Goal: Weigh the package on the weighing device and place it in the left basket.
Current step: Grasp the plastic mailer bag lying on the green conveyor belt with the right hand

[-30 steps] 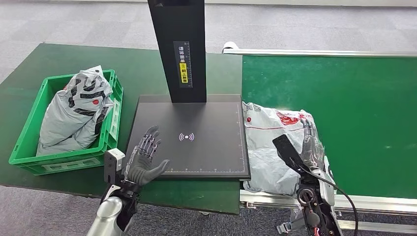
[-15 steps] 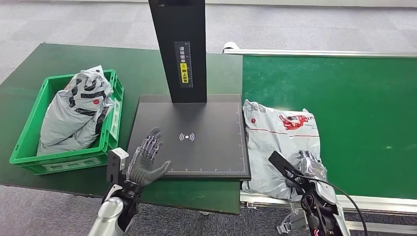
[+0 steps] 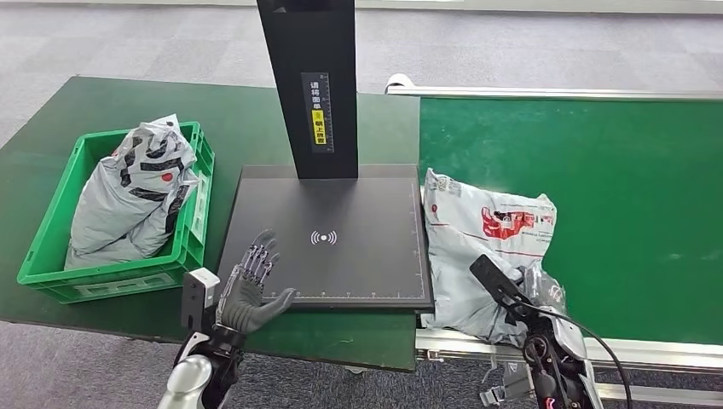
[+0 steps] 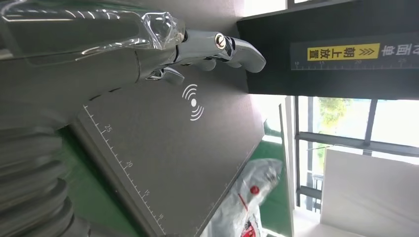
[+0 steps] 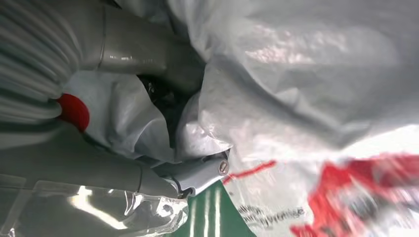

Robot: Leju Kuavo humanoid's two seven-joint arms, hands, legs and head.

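A white plastic package [image 3: 486,243] with red print lies on the green conveyor belt [image 3: 614,196], just right of the black weighing platform [image 3: 341,230]. My right hand [image 3: 539,294] is at the package's near edge. In the right wrist view the hand [image 5: 99,163] grips crumpled film of the package [image 5: 296,98] between thumb and fingers. My left hand [image 3: 248,285] hovers with fingers spread over the platform's front left corner and holds nothing. The left wrist view shows that hand [image 4: 99,59] above the platform [image 4: 173,148], with the package [image 4: 247,197] beyond. The green basket [image 3: 51,256] stands at the left.
Grey packages [image 3: 128,192] fill the basket on the green table [image 3: 256,119]. A tall black post [image 3: 311,85] with a yellow label rises from the platform's far edge. The belt's metal rail [image 3: 648,349] runs along the near side, by my right arm.
My right hand has moved down at the near edge of the package and closed on the film; the package has bunched up. My left hand has drawn back slightly.
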